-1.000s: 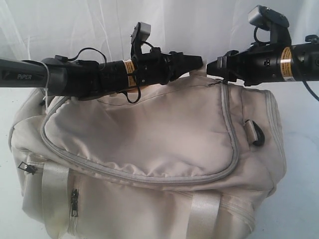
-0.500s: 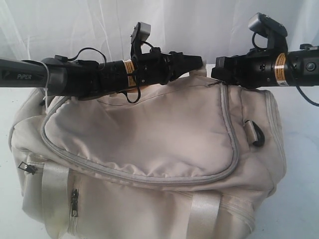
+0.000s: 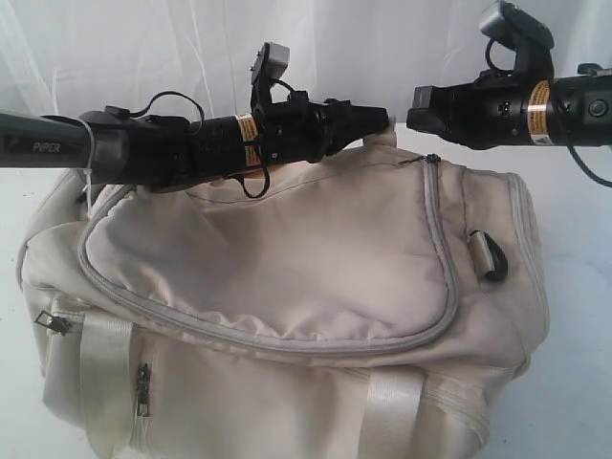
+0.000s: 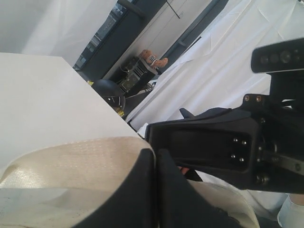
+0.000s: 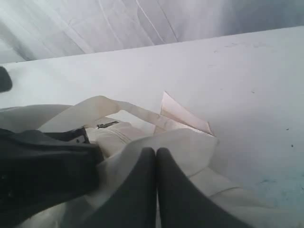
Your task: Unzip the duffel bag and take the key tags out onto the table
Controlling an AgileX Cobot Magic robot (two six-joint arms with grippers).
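The cream duffel bag [image 3: 287,258] fills the table [image 3: 574,287], its grey curved zipper [image 3: 442,239] closed. The zipper pull [image 3: 431,159] lies at the top rear corner. My left gripper [image 3: 382,118] rests at the bag's top rear edge; its fingers [image 4: 155,152] are closed on the bag's cream webbing [image 4: 71,161], which shows between them. My right gripper [image 3: 413,100] hovers just above and to the right of the pull, tip to tip with the left. It is shut [image 5: 156,151] and holds nothing. The key tags are hidden.
Two small zip pockets [image 3: 143,387] [image 3: 53,323] and shiny webbing straps [image 3: 105,373] [image 3: 387,411] face the front. A black clip [image 3: 492,256] hangs on the bag's right end. A white curtain [image 3: 402,48] backs the table.
My right gripper has closed from open and shifted a little near the bag's top corner, leaving the zipper pull where it was. The left arm and the bag have not moved.
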